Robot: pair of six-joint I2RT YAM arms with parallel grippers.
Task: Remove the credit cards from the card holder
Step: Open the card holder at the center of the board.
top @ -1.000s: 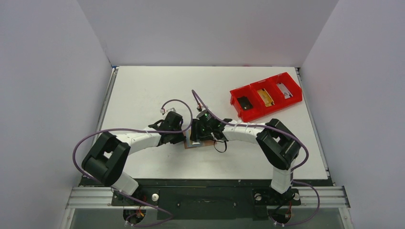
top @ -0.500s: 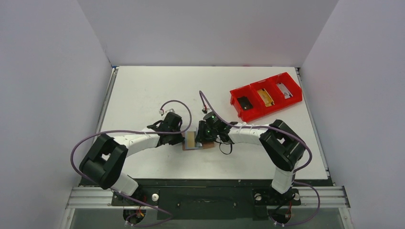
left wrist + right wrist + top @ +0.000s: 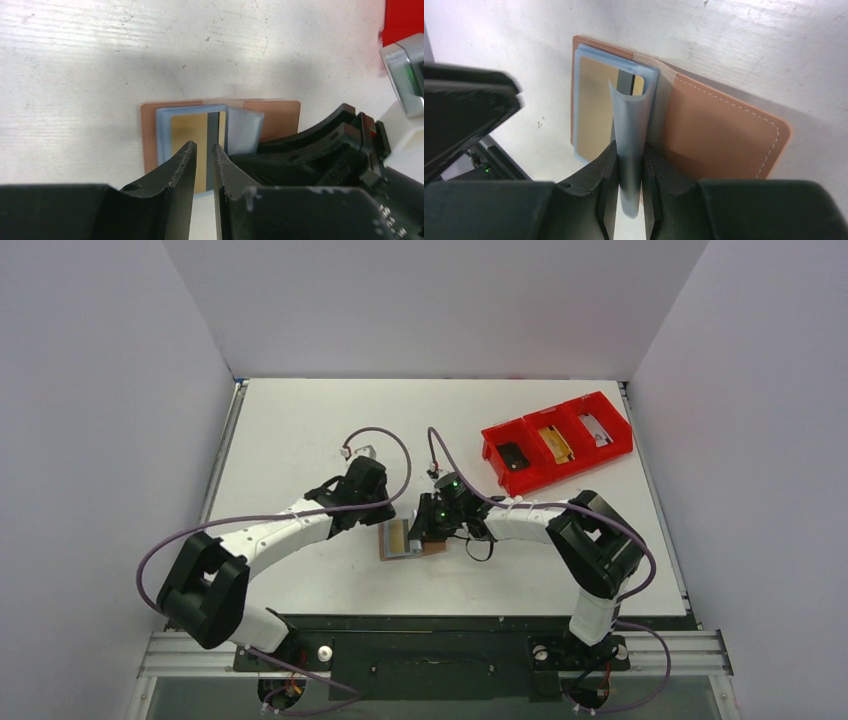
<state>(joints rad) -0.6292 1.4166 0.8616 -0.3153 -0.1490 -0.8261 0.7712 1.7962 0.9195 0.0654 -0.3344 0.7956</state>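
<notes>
Right wrist view has the right gripper (image 3: 630, 150) clamped on a pale blue-grey translucent plastic leaf (image 3: 629, 120). The leaf belongs to the small tan-brown leather-like folding card holder (image 3: 719, 135) and stands up from its spine between the two fingers. The card holder lies spread open on the white table (image 3: 749, 40), with its stitched brown half to the right of the leaf. To the left, a gold card with a dark stripe (image 3: 594, 105) sits in a blue-edged sleeve, and the raised leaf hides part of the stripe.

From the left wrist, the left gripper (image 3: 202, 147) is over the holder's near edge. Its fingers are drawn close with a slim gap between them, and nothing is caught there; the gold card shows through the gap. The tips are clear of the sleeve. The right arm's black fingers cover the holder's lower right corner.

From above, the holder sits toward the near middle of the table, between the two grippers. A red plastic three-compartment tray (image 3: 557, 442) stands well apart at the far right, with a black, a yellow and a white item in separate compartments. Purple cables (image 3: 385, 440) loop over both wrists.
</notes>
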